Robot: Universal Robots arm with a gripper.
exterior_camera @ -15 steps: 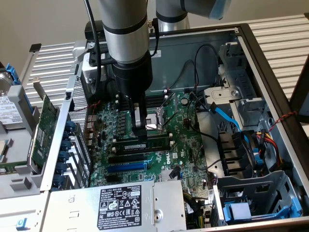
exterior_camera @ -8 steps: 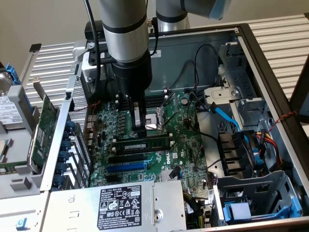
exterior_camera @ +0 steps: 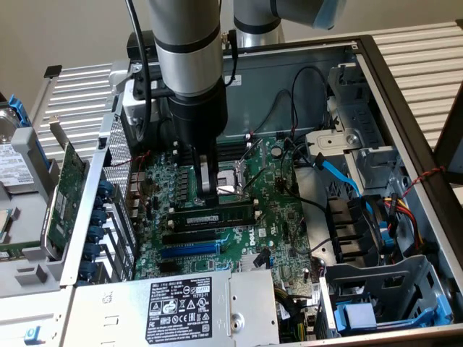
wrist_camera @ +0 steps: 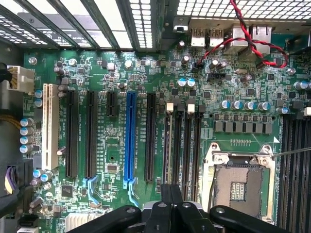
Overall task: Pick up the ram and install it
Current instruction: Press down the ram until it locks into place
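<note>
Fingers (wrist_camera: 166,194) are pinched together and empty. The gripper (exterior_camera: 208,189) hangs over the motherboard (wrist_camera: 114,145), just beside the ram (exterior_camera: 211,215), which lies lengthwise next to a black expansion slot (exterior_camera: 197,236). Seating it well likely calls for square, even pressure along its top edge.

Arm (exterior_camera: 187,50) upright, tool (wrist_camera: 171,194) closed, downward.
</note>
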